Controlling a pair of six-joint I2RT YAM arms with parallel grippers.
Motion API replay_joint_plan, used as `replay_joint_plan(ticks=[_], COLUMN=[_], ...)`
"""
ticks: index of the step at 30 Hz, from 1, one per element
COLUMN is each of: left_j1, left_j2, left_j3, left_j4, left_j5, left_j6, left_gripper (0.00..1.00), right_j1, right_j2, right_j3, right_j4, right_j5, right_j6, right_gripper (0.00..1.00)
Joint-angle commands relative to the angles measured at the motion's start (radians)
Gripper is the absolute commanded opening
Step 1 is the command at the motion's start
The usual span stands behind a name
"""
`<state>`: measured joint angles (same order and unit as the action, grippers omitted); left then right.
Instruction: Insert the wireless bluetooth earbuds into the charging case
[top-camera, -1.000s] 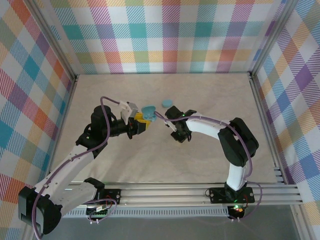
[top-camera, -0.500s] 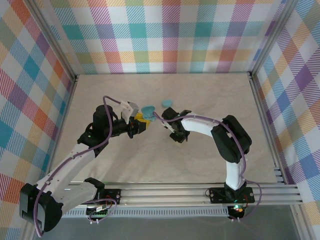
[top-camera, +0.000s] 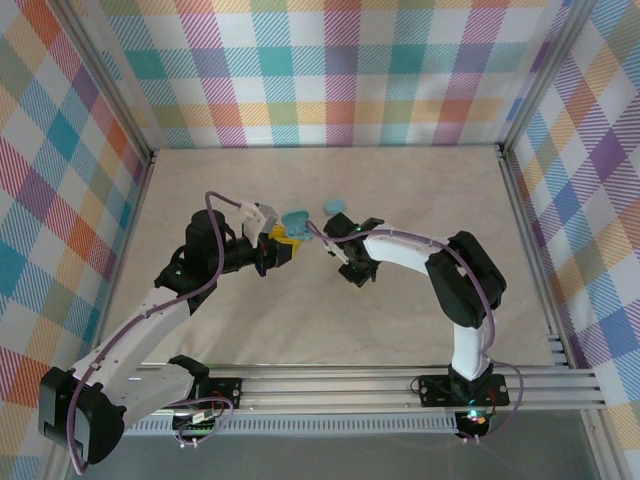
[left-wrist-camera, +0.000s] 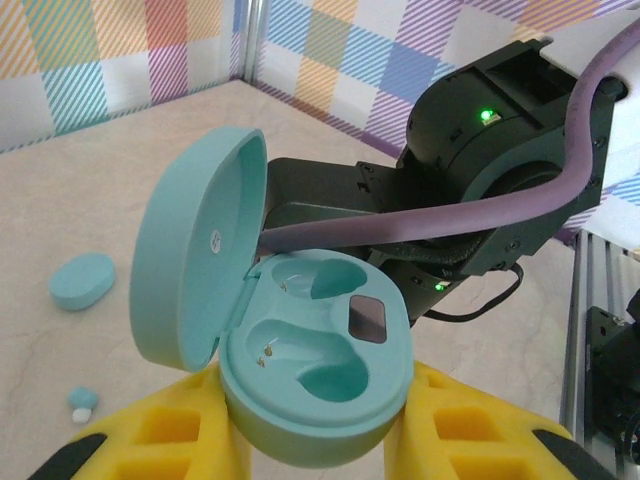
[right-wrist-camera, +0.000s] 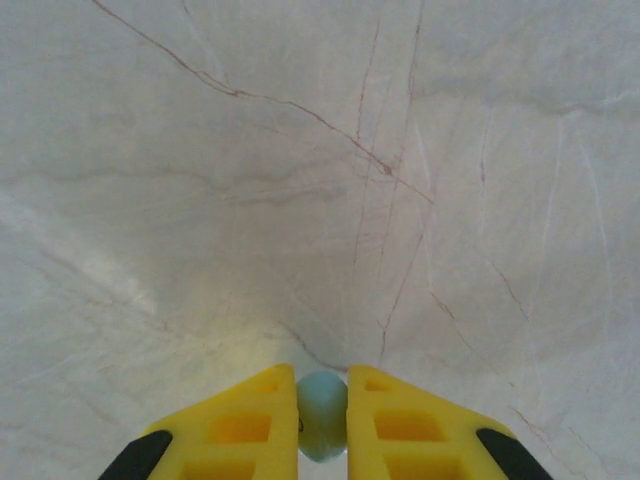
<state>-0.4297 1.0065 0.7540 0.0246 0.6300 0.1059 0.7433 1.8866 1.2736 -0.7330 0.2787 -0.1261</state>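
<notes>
Since a second ago, our right end effector (right-wrist-camera: 322, 385) has barely moved, pinching one earbud (right-wrist-camera: 322, 425) above the counter (right-wrist-camera: 300, 150). Our left end effector (left-wrist-camera: 315, 400) clamps the open charging case (left-wrist-camera: 300, 340). A second earbud (left-wrist-camera: 81, 402) lies at its 8 o'clock.

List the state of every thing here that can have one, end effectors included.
charging case: lid open, both wells empty.
left end effector: shut on the charging case.
gripped earbud: pinched between yellow pads, not in a case.
right end effector: shut on the gripped earbud.
loose earbud: lying on the table, outside any case.
second case: closed, lying on the table.
</notes>
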Motion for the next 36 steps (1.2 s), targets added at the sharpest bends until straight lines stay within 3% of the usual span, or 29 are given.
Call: replay_joint_plan(ticks=[1,7,16,24,28,32,36], left_j1=[-0.007,-0.007,-0.007,-0.007,-0.007,-0.007,-0.007], left_j2=[-0.016,-0.035,-0.037,-0.035,-0.029,-0.028,-0.038], left_j3=[0.018,0.012,0.009,0.013,0.019,0.024,0.022], left_j4=[0.024,0.021,0.045,0.057,0.043,0.027,-0.001], left_j5=[0.074,0.077,0.107,0.115,0.112,0.112,0.102], left_j6=[0.02,0.015,-0.001,-0.021,-0.023,-0.021,-0.008], left_gripper=[0.0,0.0,0.0,0.0,0.0,0.0,0.0], right_j1=[-0.011,-0.047,-0.099,-0.076,-0.019,-0.034,-0.083], right_j2=[-0.094,-0.228,-0.566,-0.647,-0.622,-0.575,-0.462], right_j3=[0.031,0.01,-0.048,0.02,0.003,-0.088,-0.178], right_j4=[-0.014,-0.013,0.072,0.102,0.111,0.086,0.111], right_j5=[-0.095,-0.208,-0.437,-0.664,-0.613,-0.369,-0.337], right_j6=[0.073,0.158,0.288,0.302,0.296,0.325,0.411], right_gripper=[0.13,0.13,0.11,0.1,0.11,0.1,0.1])
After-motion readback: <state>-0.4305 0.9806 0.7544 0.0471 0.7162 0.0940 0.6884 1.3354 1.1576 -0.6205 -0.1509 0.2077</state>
